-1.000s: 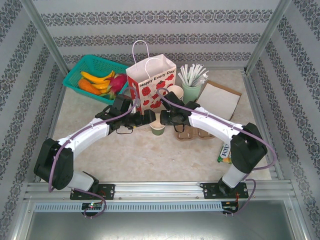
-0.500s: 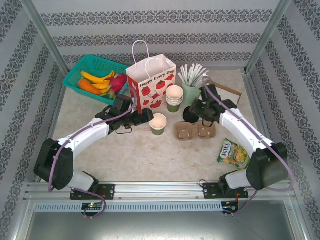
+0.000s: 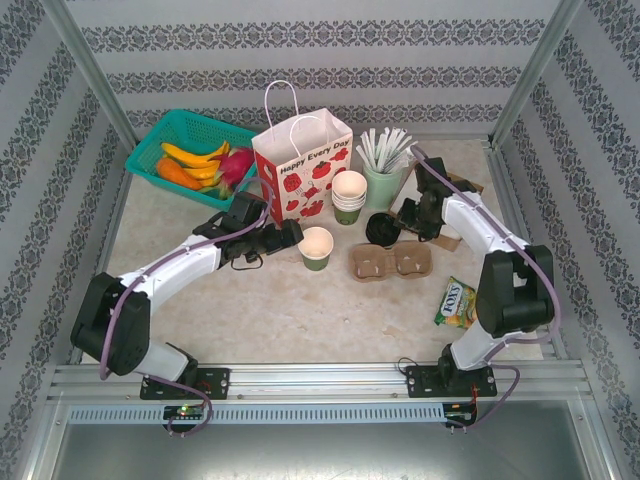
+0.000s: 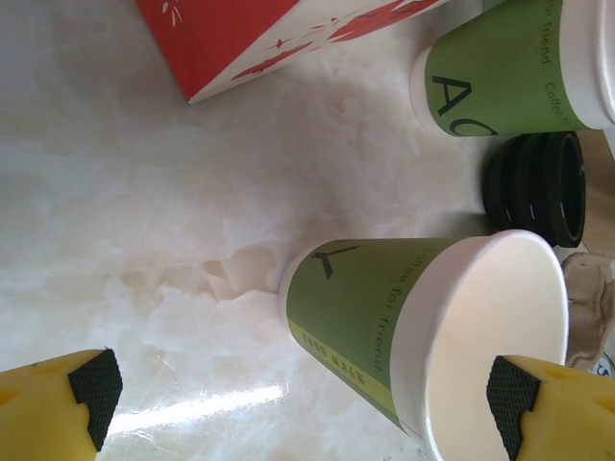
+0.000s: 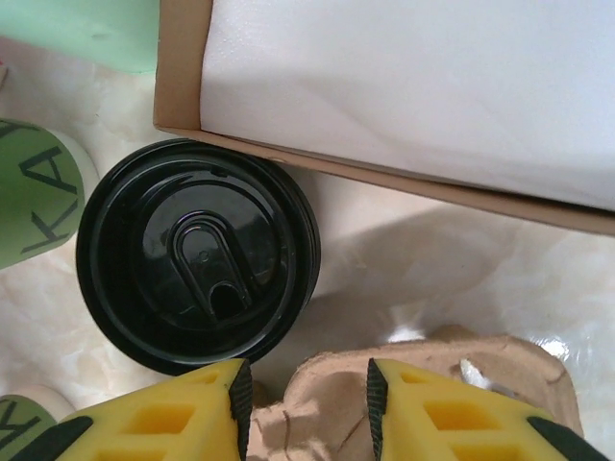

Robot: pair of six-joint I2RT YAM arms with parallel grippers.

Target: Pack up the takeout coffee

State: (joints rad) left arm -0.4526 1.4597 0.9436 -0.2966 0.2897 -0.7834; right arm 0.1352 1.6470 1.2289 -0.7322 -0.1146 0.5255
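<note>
The takeout coffee cup [image 3: 316, 247], dark green with a white rim and no lid, stands on the table in front of the gift bag. In the left wrist view this cup [image 4: 404, 317] sits just ahead of my left gripper [image 4: 300, 396], which is wide open with one pad on each side. My left gripper [image 3: 292, 236] is at the cup's left. The brown pulp carrier [image 3: 392, 262] lies to the cup's right. My right gripper [image 5: 307, 399] hovers over the carrier's rim [image 5: 423, 384], its pads apart, beside a stack of black lids [image 5: 197, 254].
A stack of green cups [image 3: 349, 195] stands by the strawberry gift bag [image 3: 303, 165]. A mint cup with straws [image 3: 383, 170] and a napkin box [image 5: 404, 86] are behind the lids [image 3: 380, 228]. A teal fruit basket [image 3: 190, 150] sits back left, a snack packet [image 3: 458, 300] front right.
My right arm has swung away from above the cup to the right, and its gripper now sits by the lids and the carrier. The left arm has barely moved.
</note>
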